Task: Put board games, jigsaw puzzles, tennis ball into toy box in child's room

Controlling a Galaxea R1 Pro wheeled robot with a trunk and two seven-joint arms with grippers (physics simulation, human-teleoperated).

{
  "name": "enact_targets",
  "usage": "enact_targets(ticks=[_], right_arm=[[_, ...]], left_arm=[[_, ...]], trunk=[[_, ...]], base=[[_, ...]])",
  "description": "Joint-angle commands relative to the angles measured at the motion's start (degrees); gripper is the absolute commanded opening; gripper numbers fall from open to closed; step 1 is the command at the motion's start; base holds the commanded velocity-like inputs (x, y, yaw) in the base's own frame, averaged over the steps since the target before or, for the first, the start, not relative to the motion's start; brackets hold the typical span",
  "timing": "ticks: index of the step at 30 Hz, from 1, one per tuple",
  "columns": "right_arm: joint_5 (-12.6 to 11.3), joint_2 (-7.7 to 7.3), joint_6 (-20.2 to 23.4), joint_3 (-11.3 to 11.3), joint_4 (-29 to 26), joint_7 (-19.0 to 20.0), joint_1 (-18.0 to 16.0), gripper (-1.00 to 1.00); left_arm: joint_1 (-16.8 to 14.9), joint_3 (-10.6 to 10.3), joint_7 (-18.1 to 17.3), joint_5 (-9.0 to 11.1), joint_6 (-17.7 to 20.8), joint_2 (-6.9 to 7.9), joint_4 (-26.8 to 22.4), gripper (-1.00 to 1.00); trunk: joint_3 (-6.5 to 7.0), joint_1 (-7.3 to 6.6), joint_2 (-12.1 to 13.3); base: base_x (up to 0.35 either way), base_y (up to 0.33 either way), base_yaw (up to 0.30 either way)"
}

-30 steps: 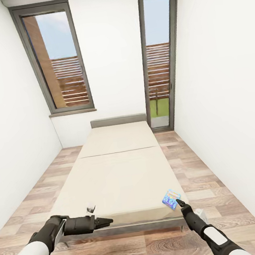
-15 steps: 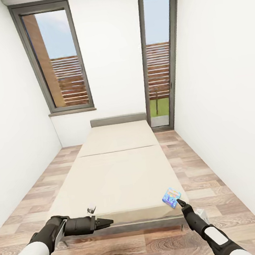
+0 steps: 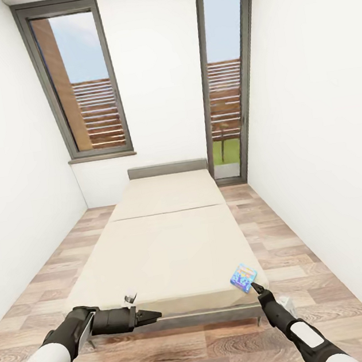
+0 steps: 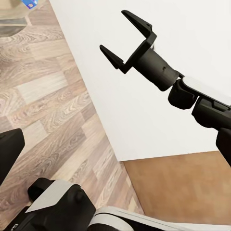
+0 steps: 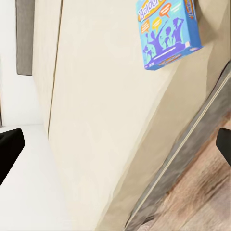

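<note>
Blue board game [image 3: 243,278] lies at near right corner of bed [image 3: 168,252]. Right gripper [image 3: 256,287] edges closer over last second, jaws spread, empty. Left gripper [image 3: 156,313] open, empty. Grasp pending.

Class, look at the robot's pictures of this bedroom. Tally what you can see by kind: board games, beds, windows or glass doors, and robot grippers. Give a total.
Small blue cardboard board game: 1
Low beige bed: 1
Tall grey-framed windows or glass doors: 2
Black robot grippers, left and right: 2
Total: 6
</note>
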Motion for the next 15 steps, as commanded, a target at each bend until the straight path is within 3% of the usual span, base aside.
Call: enact_targets(ticks=[1, 15], right_arm=[[-0.5, 0.03, 0.5, -0.3, 0.0, 0.1, 0.0, 1.0], [-0.5, -0.14, 0.5, -0.4, 0.0, 0.1, 0.0, 1.0]], left_arm=[[0.0, 0.4, -0.4, -0.6, 0.6, -0.03, 0.0, 1.0], [0.0, 0.4, -0.1, -0.6, 0.5, -0.19, 0.0, 1.0]], trunk=[[-0.25, 0.23, -0.5], [-2.76, 3.3, -6.1]], base=[[0.0, 0.0, 0.0], [0.0, 0.0, 0.0]])
